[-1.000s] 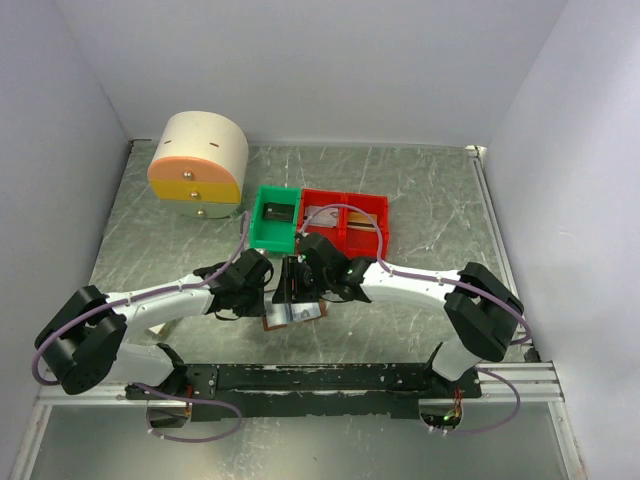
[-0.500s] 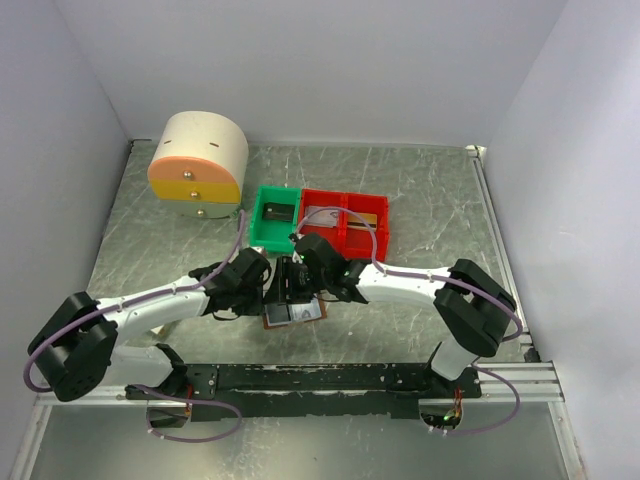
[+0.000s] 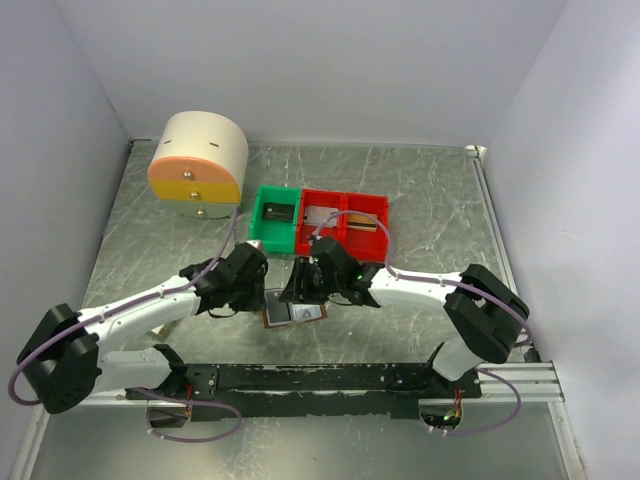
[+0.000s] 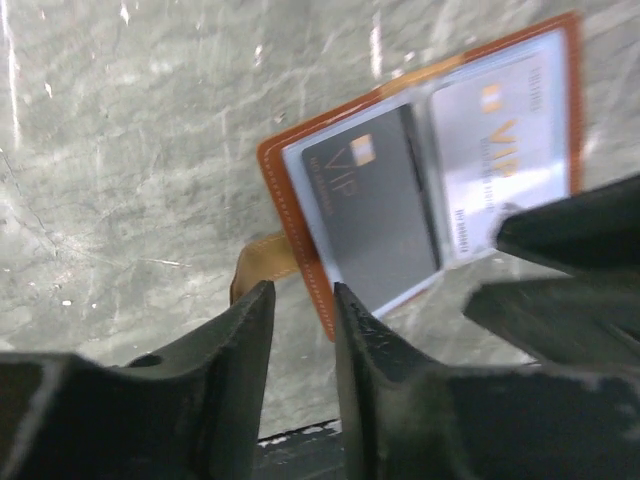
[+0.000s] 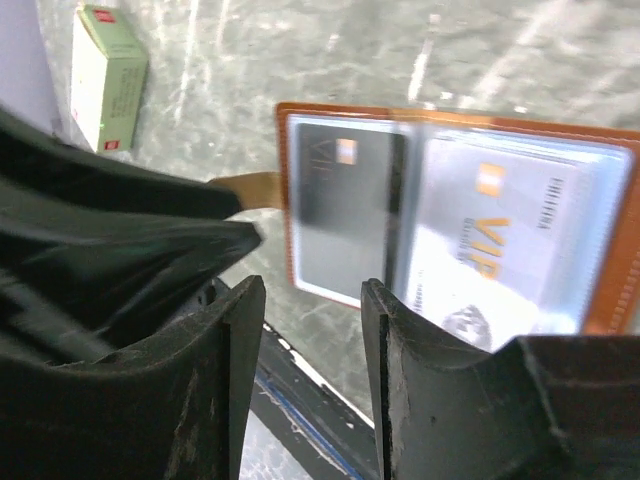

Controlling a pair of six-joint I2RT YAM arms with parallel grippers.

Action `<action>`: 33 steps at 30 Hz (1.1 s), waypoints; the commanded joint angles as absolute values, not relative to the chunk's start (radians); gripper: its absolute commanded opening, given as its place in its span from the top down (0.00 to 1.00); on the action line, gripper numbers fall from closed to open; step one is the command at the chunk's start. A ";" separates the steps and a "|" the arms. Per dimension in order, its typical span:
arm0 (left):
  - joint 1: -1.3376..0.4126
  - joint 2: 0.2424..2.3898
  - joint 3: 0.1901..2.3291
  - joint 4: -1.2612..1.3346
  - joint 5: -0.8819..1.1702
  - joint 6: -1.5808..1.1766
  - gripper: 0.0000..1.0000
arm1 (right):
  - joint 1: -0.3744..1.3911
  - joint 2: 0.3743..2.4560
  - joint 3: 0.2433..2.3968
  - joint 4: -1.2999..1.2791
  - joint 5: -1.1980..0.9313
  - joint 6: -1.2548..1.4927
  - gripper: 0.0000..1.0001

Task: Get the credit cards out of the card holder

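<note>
Top: card holder (image 3: pixel 296 312) lies open on table (image 3: pixel 430 200), between left gripper (image 3: pixel 262 292) and right gripper (image 3: pixel 300 290).
Left wrist: jaws narrowly parted, empty, at its tab (image 4: pixel 258 264).
Right wrist: jaws apart, empty; dark card (image 5: pixel 345 215) and pale card (image 5: pixel 490 250) in pockets.

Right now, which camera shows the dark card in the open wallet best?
The left wrist view: the dark card lies sharp and unblocked in the card holder, its VIP lettering readable. The right wrist view shows it too, but blurred. In the top view it is only a small dark patch.
</note>
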State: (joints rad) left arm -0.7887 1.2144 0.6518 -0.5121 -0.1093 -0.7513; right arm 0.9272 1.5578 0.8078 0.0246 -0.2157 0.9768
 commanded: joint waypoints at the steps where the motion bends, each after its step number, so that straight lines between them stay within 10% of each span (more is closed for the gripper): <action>1: -0.785 1.154 0.727 -0.541 -0.115 -0.752 0.53 | 0.896 1.529 0.736 0.105 -0.218 1.008 0.57; 14: -0.777 1.281 0.807 -0.469 0.061 -0.778 0.36 | 0.880 1.473 0.591 0.253 -0.165 1.095 0.61; 33: -0.771 1.388 0.678 -0.407 0.024 -0.803 0.61 | 0.873 1.632 0.652 0.309 -0.309 1.067 0.66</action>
